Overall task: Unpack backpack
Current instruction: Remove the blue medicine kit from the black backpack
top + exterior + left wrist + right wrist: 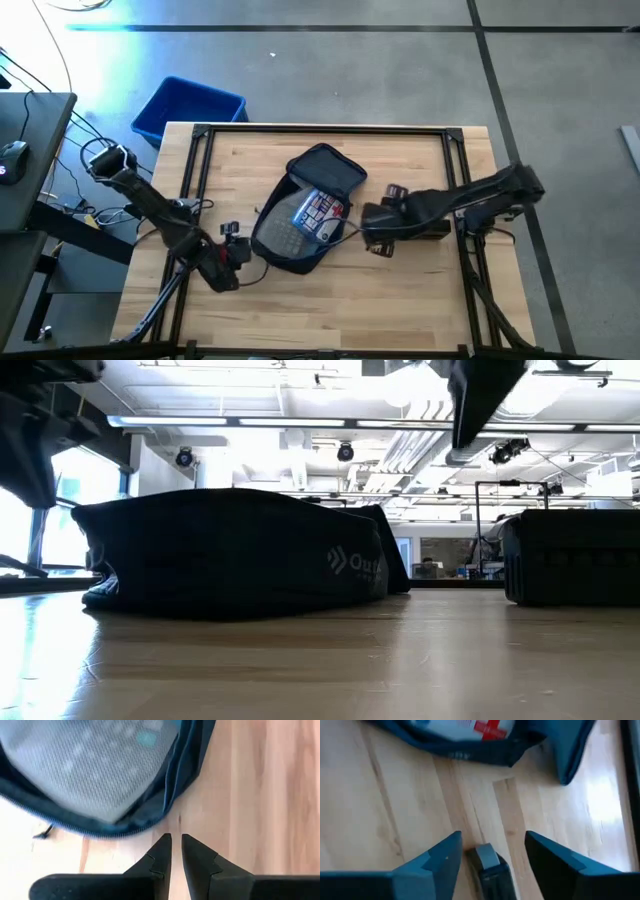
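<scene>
Overhead, pale wooden table (400, 290) on grey floor (350, 70), blue bin (188, 108) alongside.

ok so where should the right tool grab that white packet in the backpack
Probably the packet's exposed edge nearest the right tool, coming in from that side and slightly above. The backpack lies flat with its flap thrown open, so the packet rests uncovered on the lining, and the rim there looks low.

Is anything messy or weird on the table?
Nothing looks broken or spilled. The backpack lies flat on the table with its flap thrown open, and a white packet with red and blue print sits inside. That fits unpacking. Both pincers are moving near the backpack, touching nothing.
</scene>
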Tool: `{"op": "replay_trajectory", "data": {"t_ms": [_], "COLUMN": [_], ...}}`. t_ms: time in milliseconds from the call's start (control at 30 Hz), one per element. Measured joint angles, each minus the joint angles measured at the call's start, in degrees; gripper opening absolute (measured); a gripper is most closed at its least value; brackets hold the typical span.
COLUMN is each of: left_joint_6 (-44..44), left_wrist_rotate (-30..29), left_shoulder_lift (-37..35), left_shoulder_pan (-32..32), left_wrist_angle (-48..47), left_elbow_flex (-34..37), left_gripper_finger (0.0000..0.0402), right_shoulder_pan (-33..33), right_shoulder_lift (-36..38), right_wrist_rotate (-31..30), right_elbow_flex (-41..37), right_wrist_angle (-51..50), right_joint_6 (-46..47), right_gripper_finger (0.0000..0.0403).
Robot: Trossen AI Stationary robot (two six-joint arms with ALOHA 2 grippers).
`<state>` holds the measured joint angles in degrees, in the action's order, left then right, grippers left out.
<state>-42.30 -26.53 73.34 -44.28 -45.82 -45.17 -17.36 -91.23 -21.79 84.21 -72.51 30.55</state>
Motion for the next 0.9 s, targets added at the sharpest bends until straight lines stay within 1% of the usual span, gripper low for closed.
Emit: {"op": "replay_trajectory", "data": {"t_ms": [100,200,267,333,400,433,500,533,600,700,800,900], "left_joint_6": [-1.4,0.6,2.5,4.3,7.1,8.3,10.8,12.5,17.3,24.2,29.6,31.9], "left_wrist_rotate": [-2.2,-3.4,-7.7,-14.1,-19.3,-20.6,-20.5,-19.4,-16.3,-11.8,-11.9,-12.1], "left_shoulder_lift": [-0.1,-0.4,-1.0,-1.5,-1.8,-1.8,-1.7,-1.4,-0.6,1.6,4.7,8.0], "left_shoulder_pan": [-2.5,-3.8,-4.3,-4.1,-2.9,-1.9,0.9,2.4,5.3,9.5,13.2,17.3], "left_wrist_angle": [1.0,4.0,5.8,7.9,9.3,10.3,13.2,15.4,21.6,30.7,37.4,40.9], "left_elbow_flex": [0.0,0.0,0.0,0.0,0.0,0.0,0.2,0.4,1.3,2.5,4.0,5.0], "left_gripper_finger": [0.0023,0.0023,0.0023,0.0023,0.0023,0.0023,0.0023,0.0023,0.0023,0.0023,0.0023,0.0023], "right_shoulder_pan": [-1.3,-1.6,-1.6,-1.1,0.1,0.9,2.9,4.0,7.0,12.3,16.2,18.1], "right_shoulder_lift": [4.0,5.4,3.7,0.4,-3.9,-6.2,-10.3,-12.0,-14.3,-15.5,-15.7,-15.7], "right_wrist_rotate": [-1.5,-1.7,-1.7,-1.7,-1.8,-1.9,-3.0,-4.0,-5.2,-4.9,-5.9,-6.7], "right_elbow_flex": [-2.9,-6.9,-9.2,-10.4,-10.3,-9.8,-8.5,-8.0,-7.4,-7.3,-7.3,-7.2], "right_wrist_angle": [6.2,18.3,28.4,38.3,44.9,46.7,47.2,46.3,44.0,38.8,35.2,34.9], "right_joint_6": [5.1,8.5,8.1,4.1,1.2,0.5,0.2,0.3,2.0,6.3,9.8,10.2], "right_gripper_finger": [0.0158,0.0139,0.0131,0.0126,0.012,0.0117,0.0111,0.0108,0.01,0.009,0.0084,0.0082]}}
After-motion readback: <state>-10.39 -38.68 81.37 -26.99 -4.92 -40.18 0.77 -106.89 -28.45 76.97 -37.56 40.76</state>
